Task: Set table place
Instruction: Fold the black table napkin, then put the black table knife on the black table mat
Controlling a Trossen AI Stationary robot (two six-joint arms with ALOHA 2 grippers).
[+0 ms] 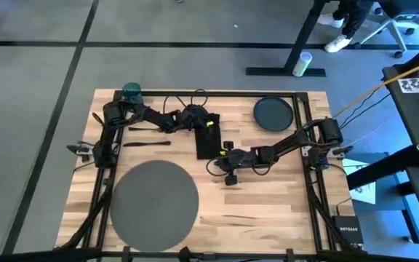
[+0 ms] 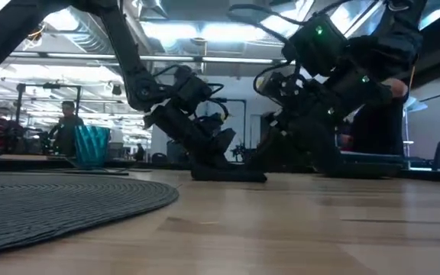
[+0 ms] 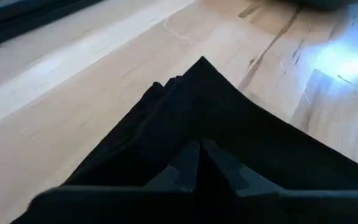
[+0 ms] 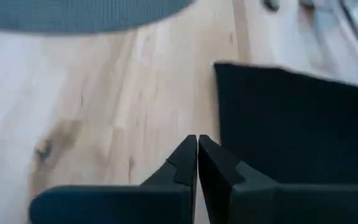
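- Teal cup (image 1: 131, 91): we log it at the table's (image 1: 268, 211) far left corner, well apart from the mat
- Fork and spoon (image 1: 147, 143): dark slim pieces lying flat on the wood between the cup and the mat; we cannot tell which is which
- Grey mat (image 1: 155, 201): large and round, on the near left part of the table, nothing resting on it
- Left gripper (image 3: 199, 163): over the far end of the black napkin (image 1: 207, 135), fingers nearly together with cloth beneath them; we cannot tell if cloth is pinched
- Black napkin: mid-table, long axis running far to near, up and right of the mat; we judge the left arm to be the nearer one to its far end, the right arm to its near end
- Right gripper (image 4: 197, 160): low at the napkin's near edge, over bare wood just beside the cloth, fingers closed to a thin slit and holding nothing
- Dark plate (image 1: 273, 113): far right of the table, not yet on the mat
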